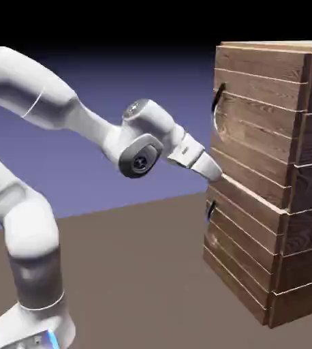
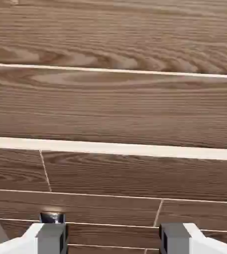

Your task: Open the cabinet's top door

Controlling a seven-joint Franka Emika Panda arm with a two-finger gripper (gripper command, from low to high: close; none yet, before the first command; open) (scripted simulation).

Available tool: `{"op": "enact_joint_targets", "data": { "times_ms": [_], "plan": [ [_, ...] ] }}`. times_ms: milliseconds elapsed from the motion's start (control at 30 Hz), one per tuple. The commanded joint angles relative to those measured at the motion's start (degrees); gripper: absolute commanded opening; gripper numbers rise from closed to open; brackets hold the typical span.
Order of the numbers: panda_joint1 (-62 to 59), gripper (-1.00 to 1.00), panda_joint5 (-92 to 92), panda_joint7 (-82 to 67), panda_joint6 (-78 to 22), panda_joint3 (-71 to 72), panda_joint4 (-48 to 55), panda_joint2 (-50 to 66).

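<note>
Your cabinet [image 1: 268,177] stands on the table [image 1: 138,272] toward its right side in the exterior view, and the top door [image 1: 254,116] takes up the upper part of its front, with the dark curved bar handle [image 1: 217,102] near that door's upper left edge. Your gripper [image 1: 215,172] sits right at the pale seam where the top door's bottom edge meets the lower door [image 1: 244,252], well below the handle. In the hand view, the two grey fingertips [image 2: 51,237] stand well apart with nothing between them but the wood planks beyond; they hold nothing. You cannot tell from either view whether the tips touch the wood. The lower door's small dark handle [image 1: 210,210] sits just under the gripper.
</note>
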Motion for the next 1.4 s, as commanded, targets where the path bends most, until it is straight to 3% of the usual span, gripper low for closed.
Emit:
{"op": "enact_joint_targets", "data": {
  "times_ms": [0,1367],
  "plan": [
    [1.72,0.0,2.07,-0.83,-0.59,-1.84,0.15,2.08],
    [72.16,0.0,87.03,-34.67,-24.62,-77.28,6.11,87.23]
  ]
}}
